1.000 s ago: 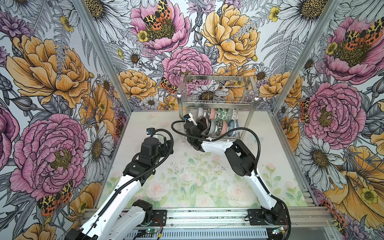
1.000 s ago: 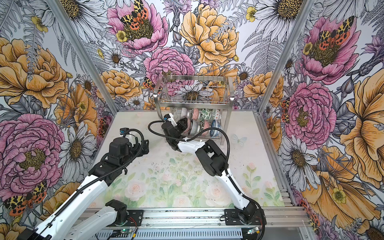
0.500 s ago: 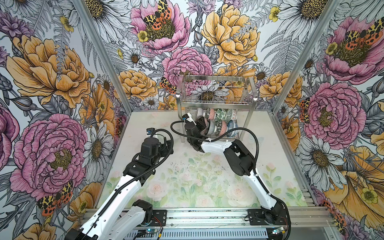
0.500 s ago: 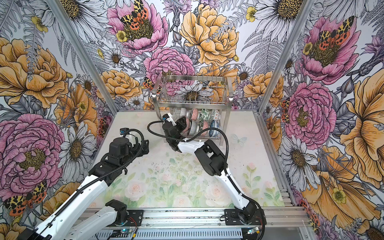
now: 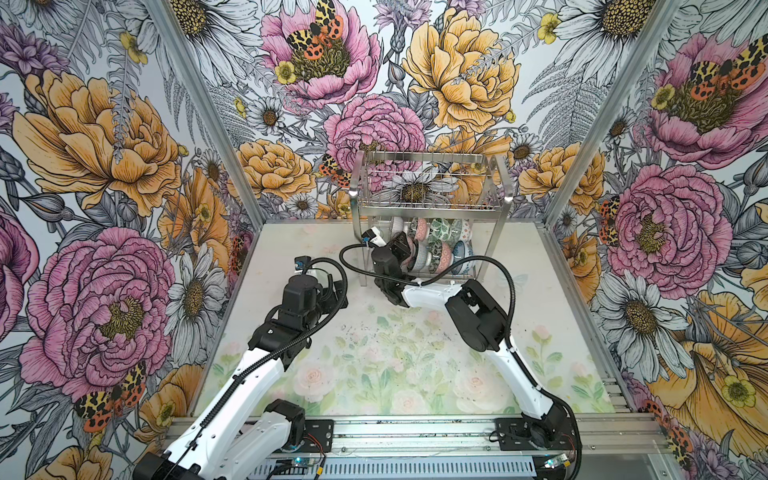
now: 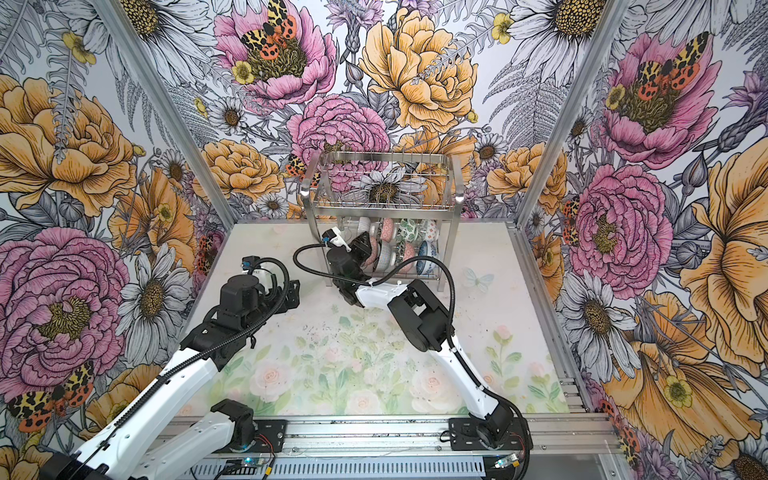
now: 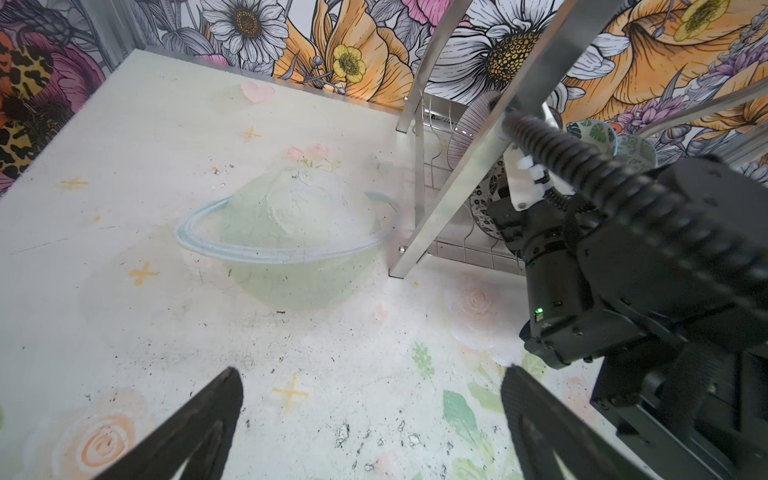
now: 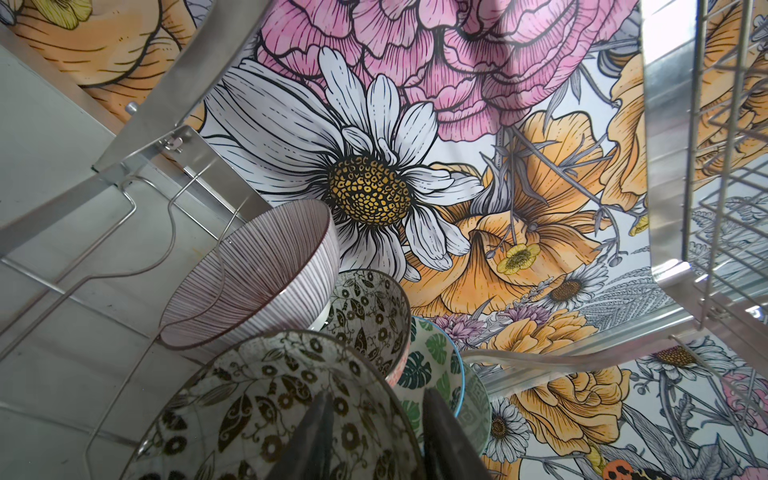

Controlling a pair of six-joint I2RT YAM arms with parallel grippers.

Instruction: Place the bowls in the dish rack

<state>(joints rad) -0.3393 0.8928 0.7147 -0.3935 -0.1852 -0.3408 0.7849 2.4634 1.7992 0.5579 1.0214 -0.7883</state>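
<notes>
Right gripper [image 8: 376, 397] straddles rim of black-and-white floral bowl [image 8: 257, 399], jaws partly parted; gripping or not, cannot tell. Bowls [image 5: 440, 249] stand on edge in dish rack [image 5: 428, 199], lower tier. Left gripper [image 7: 370, 415] spread wide, empty, above table [image 7: 124, 208].

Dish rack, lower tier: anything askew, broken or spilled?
Nothing broken or spilled. The bowls stand on edge, tilted and crowded together, in the lower tier of the dish rack; upper tier empty.
</notes>
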